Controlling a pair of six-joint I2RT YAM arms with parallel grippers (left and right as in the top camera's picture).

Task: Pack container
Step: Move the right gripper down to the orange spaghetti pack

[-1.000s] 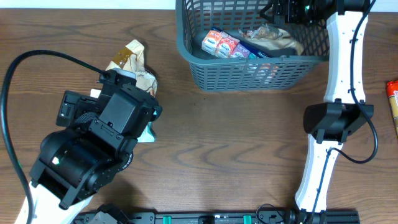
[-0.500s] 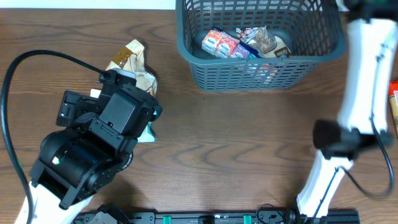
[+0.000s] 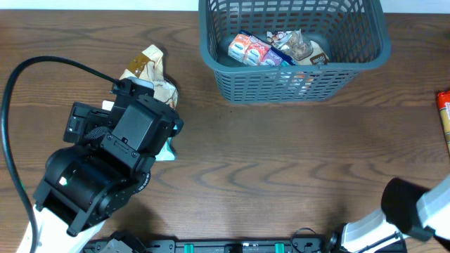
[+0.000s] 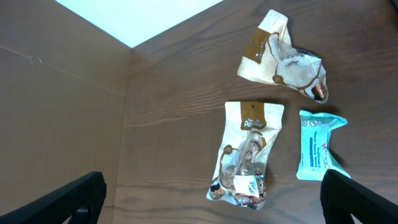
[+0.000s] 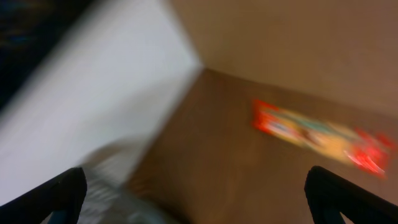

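Container (image 3: 295,86): far edge of worktop, right of centre, upright; snack pkts (image 3: 256,50) on its floor.
Left gripper (image 4: 214,202): jaws wide apart, holding nothing, above three pkts near left edge (beige pouch (image 4: 245,155), crumpled bag (image 4: 283,59), teal bar (image 4: 317,146)).
Right gripper (image 5: 199,199): view blurred, jaws spread, empty.
Red pkt (image 3: 444,116): right edge.

Red packet (image 3: 444,116) cut by overhead's right edge, blurred at right wrist, teal packet (image 3: 166,150) mostly hidden under left arm (image 3: 105,169).
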